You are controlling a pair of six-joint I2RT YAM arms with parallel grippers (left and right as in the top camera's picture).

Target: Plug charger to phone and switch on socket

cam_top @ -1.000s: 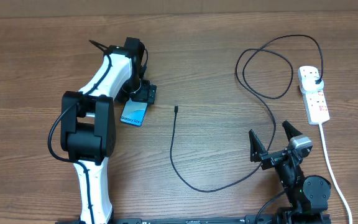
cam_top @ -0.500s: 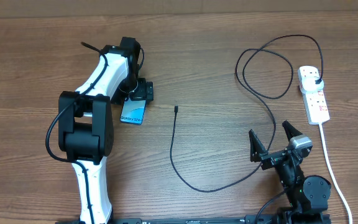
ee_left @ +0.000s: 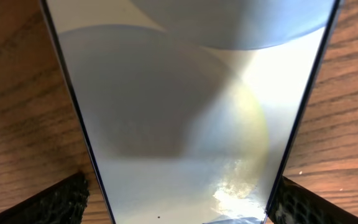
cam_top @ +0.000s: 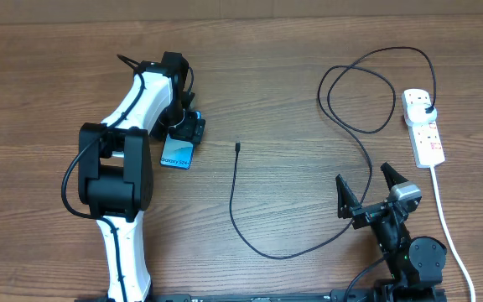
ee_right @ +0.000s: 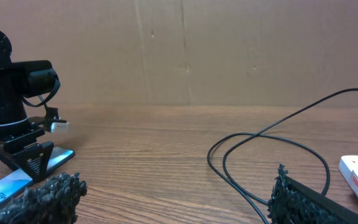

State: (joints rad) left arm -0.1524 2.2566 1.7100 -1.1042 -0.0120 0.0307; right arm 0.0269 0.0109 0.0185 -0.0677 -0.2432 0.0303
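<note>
Overhead: phone (cam_top: 178,153) lies flat on the wooden table (cam_top: 292,75), left of centre, screen up and lit light blue. The left gripper (cam_top: 189,130) is down over the phone's far end.

Left wrist: phone (ee_left: 185,112) fills the space between the two fingers (ee_left: 61,202). The pads sit beside its two long edges, not pressed on them, at the blurred bottom of the frame.

The right gripper (cam_top: 366,189) is at the near right with its fingers spread wide and nothing between them.

The charger (cam_top: 233,210) loops across the table. Its connector tip (cam_top: 237,148) lies bare on the wood right of the phone, apart from it. Its plug (cam_top: 427,109) sits in the far end of the socket (cam_top: 423,134) at far right. The white cord (cam_top: 447,226) runs from the socket towards the near edge
</note>
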